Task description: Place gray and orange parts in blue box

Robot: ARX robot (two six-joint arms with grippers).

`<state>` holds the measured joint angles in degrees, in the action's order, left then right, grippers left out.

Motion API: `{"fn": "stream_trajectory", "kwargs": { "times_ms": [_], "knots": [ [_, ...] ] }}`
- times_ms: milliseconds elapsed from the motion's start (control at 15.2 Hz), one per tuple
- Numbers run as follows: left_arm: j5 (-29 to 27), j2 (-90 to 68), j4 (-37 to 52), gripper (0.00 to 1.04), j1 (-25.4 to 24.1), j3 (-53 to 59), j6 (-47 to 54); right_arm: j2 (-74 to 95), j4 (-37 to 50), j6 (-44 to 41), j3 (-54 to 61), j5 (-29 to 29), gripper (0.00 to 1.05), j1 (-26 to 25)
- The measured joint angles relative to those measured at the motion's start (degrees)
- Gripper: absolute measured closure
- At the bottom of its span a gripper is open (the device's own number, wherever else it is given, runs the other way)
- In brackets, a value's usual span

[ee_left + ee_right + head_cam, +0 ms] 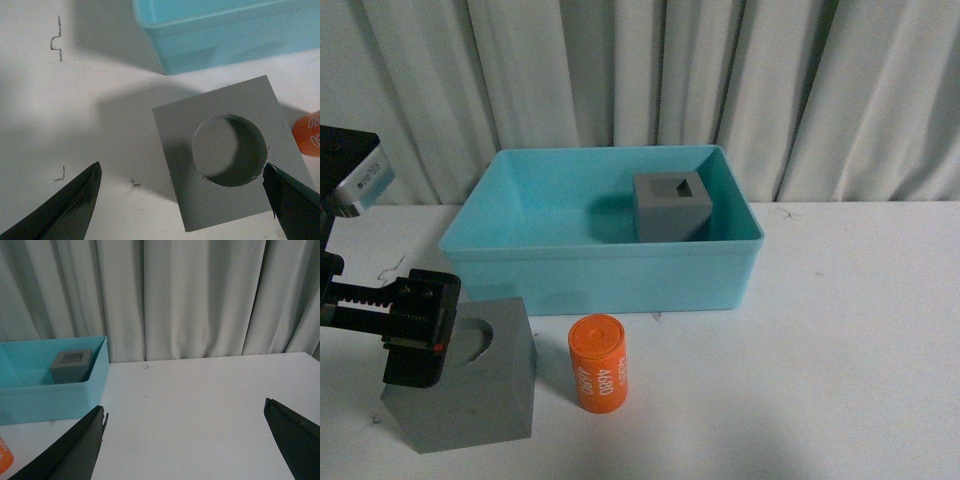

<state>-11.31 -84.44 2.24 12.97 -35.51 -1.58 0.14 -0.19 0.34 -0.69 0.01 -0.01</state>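
Near left on the bench (840, 330): round-hole cube (480, 395), recess up, kept apart from the box (600, 268) by a strip of bare surface. Above it, left gripper (181, 167), spread wide, gripping nothing. One finger (75, 202) hangs over bench beyond one edge of the cube, the other finger (292, 200) at the opposite edge by the recess rim; cannot tell whether touching.

Just right of the cube, across a narrow gap: orange cylinder (597, 362), on end by the look of it, white print down its side, also short of the box's front wall.

Inside the box, toward the back right corner: square-hole cube (672, 210), upright, opening up, near the right wall; touching or not, cannot tell. Left of it, a broad run of turquoise floor up to the left wall.

Right of box and cylinder, a wide stretch of white bench back to the curtain (720, 70). Over that stretch, right gripper (185, 407), likewise spread wide, holding nothing.
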Motion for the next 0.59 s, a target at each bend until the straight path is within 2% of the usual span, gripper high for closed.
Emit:
{"fn": "stream_trajectory", "kwargs": {
  "times_ms": [197,394,591],
  "knots": [
    [0.87,-11.06,3.72,0.07,-0.20,-4.39,-0.52,0.00,0.00,-0.02,0.00,0.00,0.06,0.00],
    [1.27,-13.33,3.93,0.07,-0.74,-4.92,-0.50,0.00,0.00,0.00,0.00,0.00,0.06,0.00],
    [2.01,-13.81,4.20,0.37,-0.87,-4.90,-0.52,0.00,0.00,-0.02,0.00,0.02,0.06,0.00]
  ]
}}
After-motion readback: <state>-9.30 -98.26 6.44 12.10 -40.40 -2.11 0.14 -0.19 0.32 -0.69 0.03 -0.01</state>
